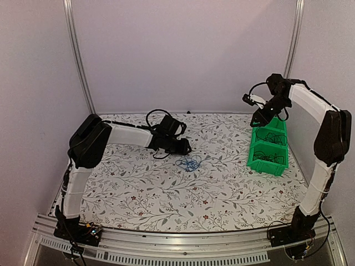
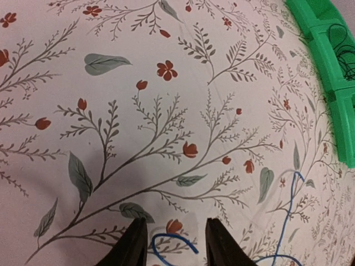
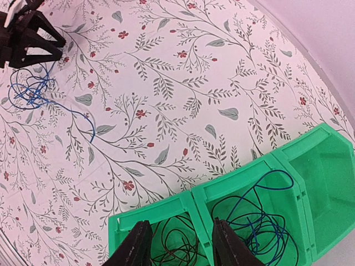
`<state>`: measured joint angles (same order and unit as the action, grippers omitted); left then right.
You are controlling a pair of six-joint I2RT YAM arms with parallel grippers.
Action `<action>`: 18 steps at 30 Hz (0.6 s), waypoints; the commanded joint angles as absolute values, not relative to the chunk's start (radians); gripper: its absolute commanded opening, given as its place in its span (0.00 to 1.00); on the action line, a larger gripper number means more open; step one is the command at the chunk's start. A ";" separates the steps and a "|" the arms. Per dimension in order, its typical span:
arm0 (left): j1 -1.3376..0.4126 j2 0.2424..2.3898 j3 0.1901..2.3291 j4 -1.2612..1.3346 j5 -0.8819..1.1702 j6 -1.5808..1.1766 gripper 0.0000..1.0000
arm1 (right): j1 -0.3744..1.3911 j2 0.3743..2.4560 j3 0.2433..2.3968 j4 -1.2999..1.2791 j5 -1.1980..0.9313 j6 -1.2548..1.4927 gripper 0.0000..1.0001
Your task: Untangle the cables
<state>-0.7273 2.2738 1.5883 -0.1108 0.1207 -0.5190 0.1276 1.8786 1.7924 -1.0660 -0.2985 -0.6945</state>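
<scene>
The right gripper (image 3: 180, 244) hung with its two black fingers (image 3: 133, 246) parted, directly above a green bin (image 3: 188, 202) divided into compartments. In the compartment beneath the fingers lay thin black cables (image 3: 169, 249) with a trace of red among them. The compartment just to the gripper's right held a dark blue cable (image 3: 260, 216) in loose loops. Far ahead and to the left, on the flower-printed tablecloth (image 3: 183, 100), a bright blue tangle (image 3: 33, 91) lay heaped, one strand trailing back toward the gripper. The left gripper (image 3: 52, 47) stood just beyond that tangle, too dark and too far off to show how its jaws stood.
</scene>
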 commanded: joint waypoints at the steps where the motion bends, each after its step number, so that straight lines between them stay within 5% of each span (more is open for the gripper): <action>1: -0.718 2.352 1.665 -0.103 0.133 -0.493 0.34 | 0.139 1.877 1.811 -1.048 -0.339 -0.710 0.42; 6: -0.713 2.345 1.671 -0.086 0.128 -0.491 0.00 | 0.143 1.866 1.812 -1.037 -0.402 -0.714 0.42; 9: -0.718 2.273 1.668 -0.047 0.123 -0.472 0.00 | 0.155 1.857 1.814 -1.030 -0.517 -0.715 0.44; 18: -0.759 1.940 1.624 0.194 0.230 -0.436 0.00 | 0.222 1.871 1.822 -0.808 -0.943 -0.486 0.72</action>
<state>-0.7338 2.1124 1.6299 0.0059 0.1558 -0.4702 0.1829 1.8786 1.7954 -0.9600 -0.6964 -0.6193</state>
